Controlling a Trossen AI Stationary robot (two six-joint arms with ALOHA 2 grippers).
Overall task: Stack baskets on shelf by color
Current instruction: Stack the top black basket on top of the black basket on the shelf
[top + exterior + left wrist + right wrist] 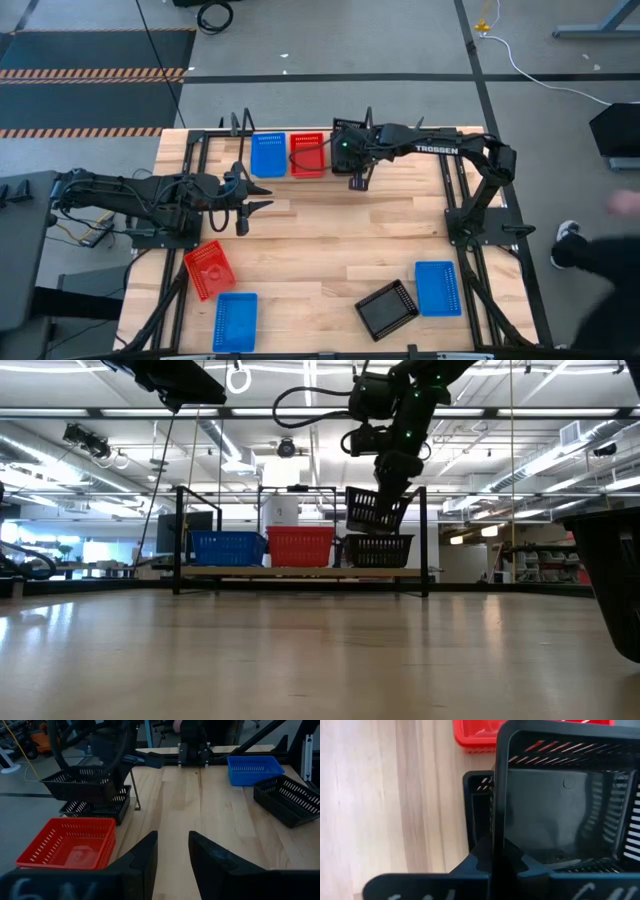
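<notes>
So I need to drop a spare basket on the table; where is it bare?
Bare: the slatted wooden tabletop's middle, between left gripper and the near baskets. Crowded: the light wooden shelf, where the right gripper holds a black perforated basket.

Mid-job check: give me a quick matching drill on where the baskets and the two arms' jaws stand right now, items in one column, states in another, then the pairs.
Items:
1. Tilted black basket
2. Red basket on the shelf
3. Left gripper
4. Loose black basket

States:
A. Lying on the table near the front edge
B. Jaws apart, holding nothing, over the table's left side
C. Sitting between a blue basket and a black one
D. Held by the right gripper above the shelf's black basket

Pairs: 1-D, 2-C, 3-B, 4-A
</notes>
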